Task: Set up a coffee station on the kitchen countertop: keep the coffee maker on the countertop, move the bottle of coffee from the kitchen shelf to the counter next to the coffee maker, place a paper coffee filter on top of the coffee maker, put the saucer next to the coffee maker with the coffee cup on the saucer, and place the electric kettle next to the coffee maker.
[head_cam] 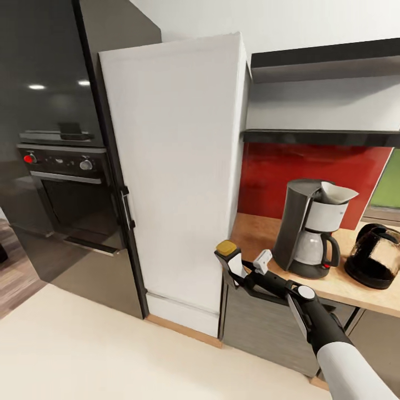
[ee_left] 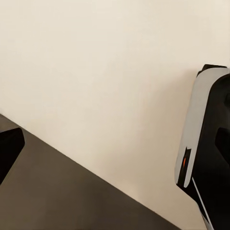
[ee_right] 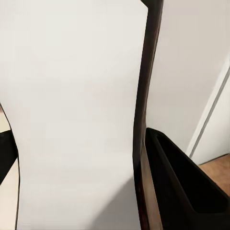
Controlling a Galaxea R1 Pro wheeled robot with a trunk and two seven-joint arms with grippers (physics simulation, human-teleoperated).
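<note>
The coffee maker (head_cam: 311, 228) stands near the left end of the worktop (head_cam: 261, 230) with a paper coffee filter (head_cam: 337, 193) already on top, and the electric kettle (head_cam: 376, 255) sits just beside it toward the right. The right gripper (head_cam: 244, 258) hovers off the worktop's left front corner, holding the yellow-capped bottle. Judging by this, the bottle, saucer and cup remain; steer clear of the tall white cabinet (head_cam: 178, 166) while turning away.
</note>
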